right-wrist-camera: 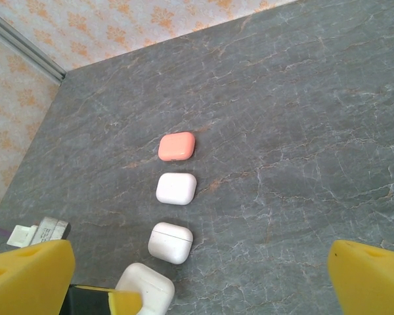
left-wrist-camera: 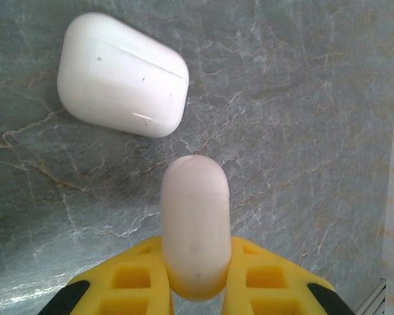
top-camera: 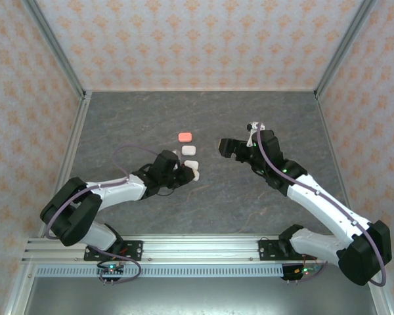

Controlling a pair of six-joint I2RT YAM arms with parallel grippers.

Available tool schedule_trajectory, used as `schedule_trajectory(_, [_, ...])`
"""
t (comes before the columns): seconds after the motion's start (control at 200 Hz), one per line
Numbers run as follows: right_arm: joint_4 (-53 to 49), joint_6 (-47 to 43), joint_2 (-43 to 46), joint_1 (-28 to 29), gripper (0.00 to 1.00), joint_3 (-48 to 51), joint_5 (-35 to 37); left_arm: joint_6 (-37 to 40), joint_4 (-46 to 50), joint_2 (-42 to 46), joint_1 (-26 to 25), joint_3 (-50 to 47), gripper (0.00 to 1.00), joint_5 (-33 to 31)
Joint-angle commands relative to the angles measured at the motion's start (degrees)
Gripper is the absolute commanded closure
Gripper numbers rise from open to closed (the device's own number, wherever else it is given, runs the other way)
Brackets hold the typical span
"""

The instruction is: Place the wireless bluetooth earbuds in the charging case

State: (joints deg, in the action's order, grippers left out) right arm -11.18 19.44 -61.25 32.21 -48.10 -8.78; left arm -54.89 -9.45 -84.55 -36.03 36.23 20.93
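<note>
Item: white charging case (left-wrist-camera: 196,223), likely light and slick; left gripper (left-wrist-camera: 196,279) pinches its sides. Right gripper (right-wrist-camera: 197,275) wide apart, empty.

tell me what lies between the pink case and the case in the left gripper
Two closed white cases in line: the far white case and the near white case. The right wrist view shows it.

Readable text, all views: none is showing.
Print on held white case (left-wrist-camera: 195,226): none is showing; the shell is appearing plain.
Print on white tag (right-wrist-camera: 43,231): it is appearing too small and blurred to read.
</note>
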Motion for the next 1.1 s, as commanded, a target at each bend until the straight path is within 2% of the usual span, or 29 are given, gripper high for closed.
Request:
schedule_trajectory(0.0, [-0.35,-0.53,0.26,-0.05,0.01,0.28,0.33,-1.27,0.65,-1.79,-0.44,0.67,1.0,1.61])
schedule_trajectory(0.215, [-0.68,-0.5,0.16,-0.1,0.01,0.24,0.34,-1.75,2.06,-2.8,-0.44,1.21,1.0,1.37])
schedule_trajectory(0.31, [-0.59,-0.42,0.09,-0.11,0.01,0.17,0.32,-1.95,2.74,-2.98,-0.44,1.29,0.91,1.16])
schedule_trajectory(0.485, [-0.53,-0.22,-0.43,-0.12,0.01,-0.2,0.28,-2.15,4.39,-2.81,-0.44,1.42,0.8,0.41])
schedule_trajectory(0.836, [-5.28,-1.52,-1.35,-0.12,0.01,-3.07,2.78,-2.09,6.47,-1.5,-0.49,1.3,0.48,-1.01])
schedule_trajectory(1.096, [-8.15,-2.65,-1.15,-0.51,0.01,-4.44,5.26,-1.72,6.91,-0.13,-0.43,0.86,0.37,-1.77])
